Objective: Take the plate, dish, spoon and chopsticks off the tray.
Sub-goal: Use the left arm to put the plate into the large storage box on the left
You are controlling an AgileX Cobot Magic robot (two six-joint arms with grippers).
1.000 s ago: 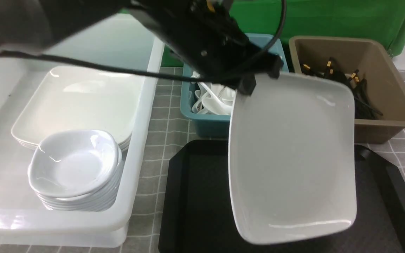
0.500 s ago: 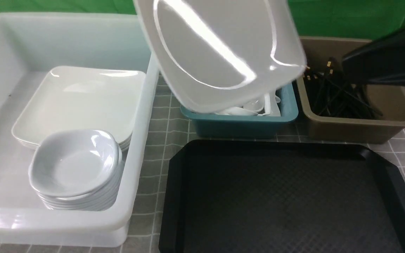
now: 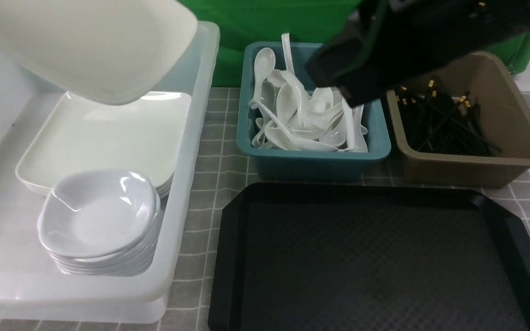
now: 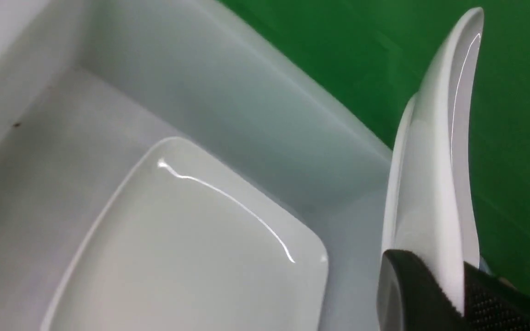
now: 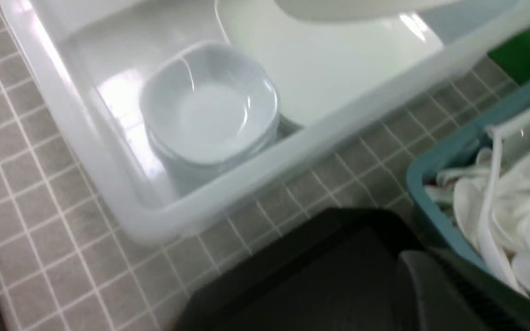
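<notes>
My left gripper [image 4: 458, 294] is shut on the rim of the large white plate [image 4: 435, 184]. In the front view the plate [image 3: 85, 46] hangs tilted at the top left, above the white bin [image 3: 187, 184]; the gripper itself is out of that view. The black tray [image 3: 366, 257] lies in front with nothing on it. White spoons [image 3: 302, 115] lie in the teal tub [image 3: 315, 156]. Black chopsticks [image 3: 444, 119] lie in the brown tub [image 3: 476, 161]. My right arm [image 3: 407, 46] hovers above these tubs. My right gripper [image 5: 444, 285] looks shut and empty.
The white bin holds a stack of white plates [image 3: 104, 133] and, nearer, a stack of small rounded-square dishes [image 3: 99, 216]. A grey checked cloth [image 3: 210, 151] covers the table. A green backdrop stands behind the tubs.
The plate has gone from over the tray, up and left past the teal tub, to above the white bin. My right arm has swung in from the right over the tubs.
</notes>
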